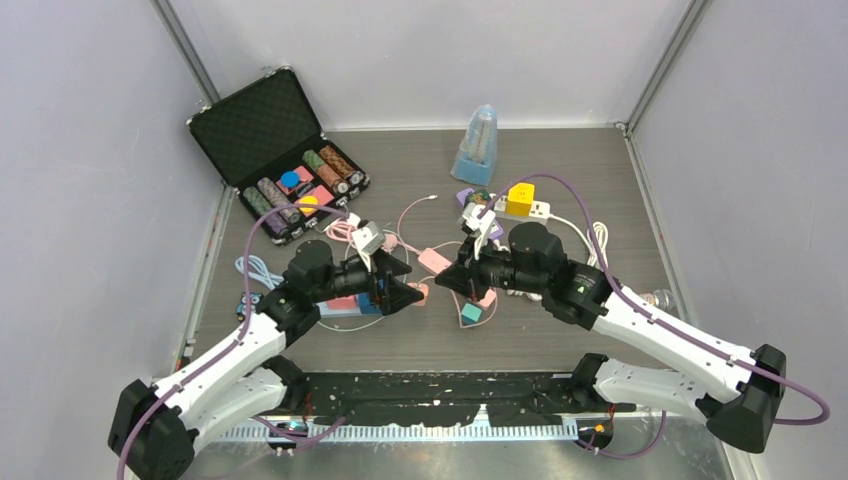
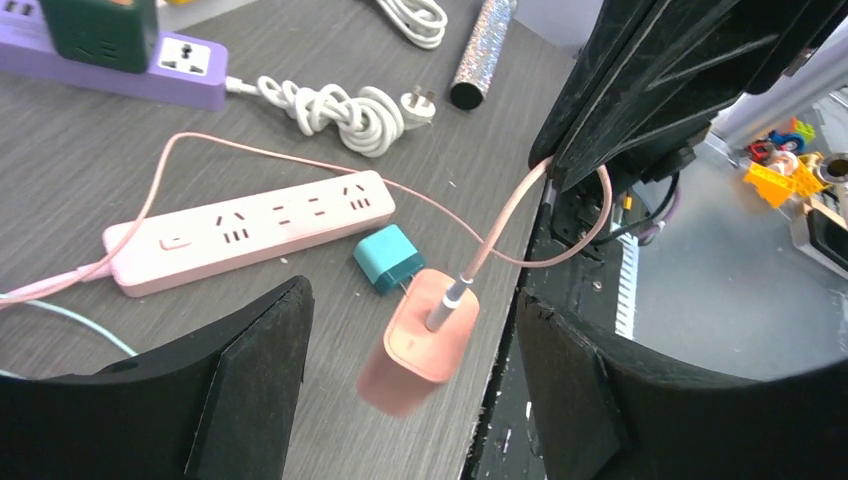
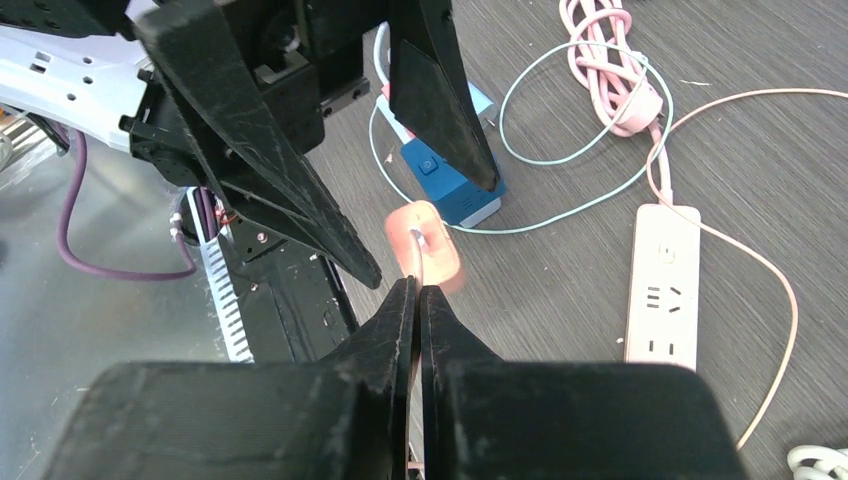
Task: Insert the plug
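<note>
Right wrist: right end effector (image 3: 418, 292) pinching pink cable (image 3: 419, 264)

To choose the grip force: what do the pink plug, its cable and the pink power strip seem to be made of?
The pink plug: probably hard plastic, matte; smooth rounded body, though blurred.
The pink cable: flexible sheath, perhaps rubber or fabric; it bends in a loop.
The pink power strip: rigid moulded plastic, satin; crisp edges, soft sheen.
</note>
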Robot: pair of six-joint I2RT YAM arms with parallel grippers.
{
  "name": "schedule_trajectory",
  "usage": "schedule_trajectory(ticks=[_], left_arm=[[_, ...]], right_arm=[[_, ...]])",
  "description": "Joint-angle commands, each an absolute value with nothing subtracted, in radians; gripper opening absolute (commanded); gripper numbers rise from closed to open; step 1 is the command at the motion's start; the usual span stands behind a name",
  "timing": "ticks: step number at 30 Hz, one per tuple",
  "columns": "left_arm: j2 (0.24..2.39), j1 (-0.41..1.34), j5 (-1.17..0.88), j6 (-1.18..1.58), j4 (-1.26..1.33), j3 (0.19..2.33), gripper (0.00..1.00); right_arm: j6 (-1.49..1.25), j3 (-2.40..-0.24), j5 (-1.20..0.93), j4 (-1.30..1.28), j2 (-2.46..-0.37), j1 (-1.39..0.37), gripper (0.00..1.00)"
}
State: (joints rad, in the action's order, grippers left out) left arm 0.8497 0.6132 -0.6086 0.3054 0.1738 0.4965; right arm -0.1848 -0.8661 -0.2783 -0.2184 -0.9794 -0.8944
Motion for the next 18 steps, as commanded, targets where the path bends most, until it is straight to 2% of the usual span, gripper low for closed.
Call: schedule_trajectory(ticks=[1,7,14,18], left_arm=[[0.903,0.616,-0.723,0.329,0.255,0.527,0.73],[0.926,0.617,-0.771,0.397,0.422,0.479,0.82],[1.016,0.620,-0.825,0.598,0.733,0.456,0.81],[1.049,0.626,-0.831,0.620,0.776,0.465,0.76]], right_arm=[[-0.167,-0.910,-0.289,-0.197,-0.938,-0.893,0.05],[-0.187,-0.902,-0.285,-0.169,-0.880,-0.893,0.05],[-0.193,-0.895,-0.263,-0.140,-0.820,-0.893,0.06],[-0.210,-0.895,-0.248,-0.117,-0.806,-0.894,0.05]])
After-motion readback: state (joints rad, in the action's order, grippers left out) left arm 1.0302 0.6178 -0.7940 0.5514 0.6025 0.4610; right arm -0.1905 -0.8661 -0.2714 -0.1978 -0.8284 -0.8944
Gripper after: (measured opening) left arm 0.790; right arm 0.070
